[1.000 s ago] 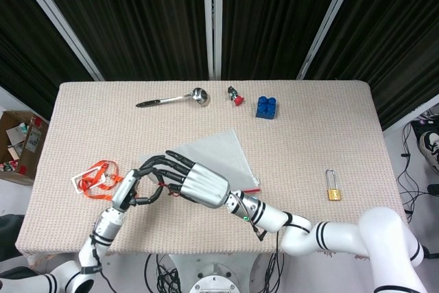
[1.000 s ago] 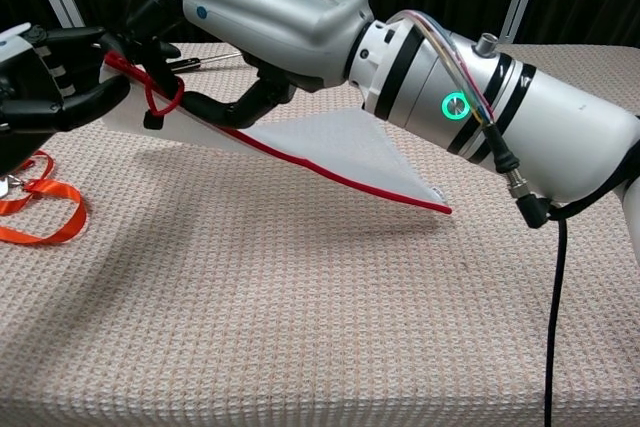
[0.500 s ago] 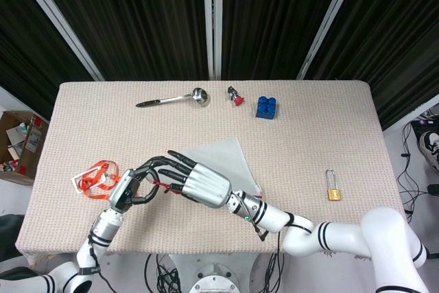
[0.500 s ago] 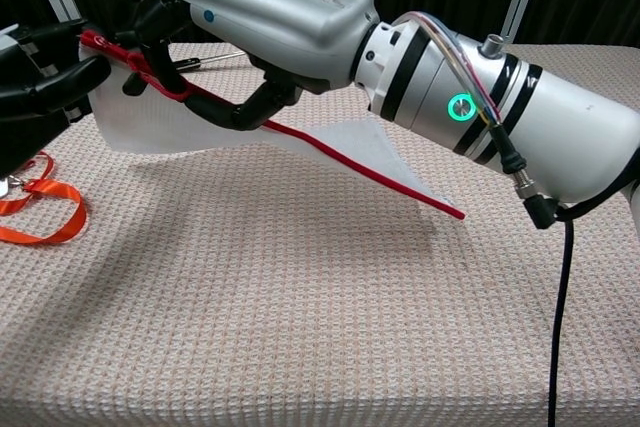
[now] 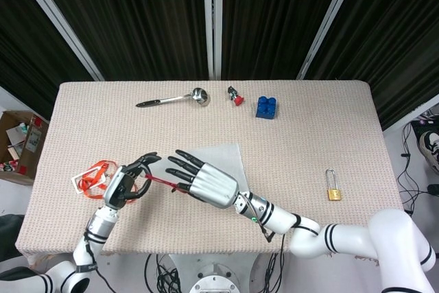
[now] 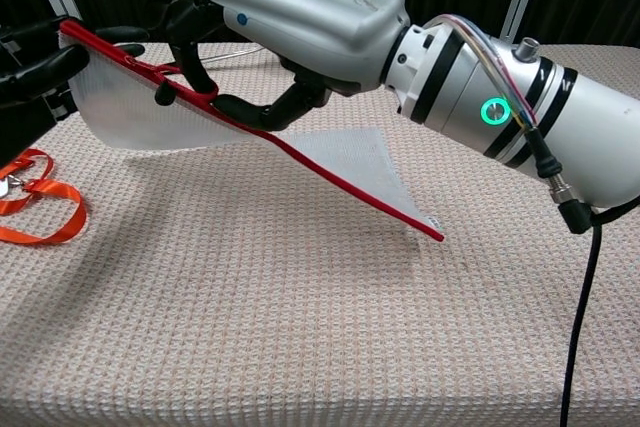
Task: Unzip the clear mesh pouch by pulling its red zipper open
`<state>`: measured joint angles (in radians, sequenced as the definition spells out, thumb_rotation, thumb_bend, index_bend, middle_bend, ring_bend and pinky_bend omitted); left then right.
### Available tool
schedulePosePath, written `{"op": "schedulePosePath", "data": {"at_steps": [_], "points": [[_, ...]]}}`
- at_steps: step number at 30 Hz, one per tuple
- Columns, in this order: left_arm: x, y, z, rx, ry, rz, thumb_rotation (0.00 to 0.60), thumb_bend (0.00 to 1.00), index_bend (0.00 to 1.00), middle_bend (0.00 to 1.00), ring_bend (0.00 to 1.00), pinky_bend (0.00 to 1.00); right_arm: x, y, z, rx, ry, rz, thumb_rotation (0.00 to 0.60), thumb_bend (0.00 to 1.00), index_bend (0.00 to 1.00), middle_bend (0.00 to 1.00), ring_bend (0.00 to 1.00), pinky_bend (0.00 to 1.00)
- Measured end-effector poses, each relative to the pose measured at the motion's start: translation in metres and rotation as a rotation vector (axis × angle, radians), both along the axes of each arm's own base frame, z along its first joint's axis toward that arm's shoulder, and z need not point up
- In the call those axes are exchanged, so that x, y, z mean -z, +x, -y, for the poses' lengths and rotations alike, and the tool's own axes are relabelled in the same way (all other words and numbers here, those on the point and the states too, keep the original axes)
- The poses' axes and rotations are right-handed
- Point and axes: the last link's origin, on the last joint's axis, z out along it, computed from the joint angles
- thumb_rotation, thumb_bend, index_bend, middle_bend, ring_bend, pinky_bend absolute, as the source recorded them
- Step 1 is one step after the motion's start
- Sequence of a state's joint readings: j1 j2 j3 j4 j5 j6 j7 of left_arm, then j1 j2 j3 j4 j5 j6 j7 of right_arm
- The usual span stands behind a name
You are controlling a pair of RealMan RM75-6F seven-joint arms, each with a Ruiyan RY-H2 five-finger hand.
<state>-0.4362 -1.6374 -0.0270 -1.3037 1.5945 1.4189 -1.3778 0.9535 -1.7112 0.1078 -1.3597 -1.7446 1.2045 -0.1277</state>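
The clear mesh pouch (image 6: 335, 162) hangs above the table, its red zipper (image 6: 300, 152) stretched taut along the raised edge. In the head view the pouch (image 5: 221, 159) lies partly behind my right hand. My left hand (image 6: 25, 62) grips the pouch's left end at the frame edge, and it shows low on the left as the left hand (image 5: 127, 184). My right hand (image 6: 300, 12) hooks its dark fingers into the red zipper pull loop (image 6: 178, 87), thumb above the zipper edge. Seen from the head, the right hand (image 5: 204, 181) sits just right of the left.
An orange lanyard (image 5: 96, 176) lies beside my left hand, also seen as the lanyard (image 6: 35, 215). At the table's back are a spoon (image 5: 171, 99), a small red object (image 5: 236, 96) and a blue brick (image 5: 266, 106). A brass padlock (image 5: 333, 188) lies at the right.
The hands have drawn apart, left hand leftward and right hand rightward. The pouch's left end has risen and the red zipper edge has pulled straight between them.
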Motion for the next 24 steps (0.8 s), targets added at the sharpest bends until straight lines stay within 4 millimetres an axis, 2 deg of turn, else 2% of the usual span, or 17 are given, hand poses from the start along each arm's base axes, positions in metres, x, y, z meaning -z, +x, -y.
{"op": "schedulePosePath", "data": {"at_steps": [16, 24], "points": [[-0.007, -0.011, -0.01, -0.076, -0.022, 0.081, 0.6, 0.49, 0.72, 0.27, 0.12, 0.16, -0.006, -0.023, -0.003, 0.029, -0.005, -0.027, 0.6, 0.5, 0.86, 0.19, 0.0, 0.0], [-0.012, -0.022, -0.016, -0.127, -0.02, 0.092, 0.6, 0.49, 0.72, 0.27, 0.12, 0.16, -0.018, -0.056, -0.008, 0.073, -0.018, -0.069, 0.6, 0.5, 0.86, 0.19, 0.0, 0.0]]}}
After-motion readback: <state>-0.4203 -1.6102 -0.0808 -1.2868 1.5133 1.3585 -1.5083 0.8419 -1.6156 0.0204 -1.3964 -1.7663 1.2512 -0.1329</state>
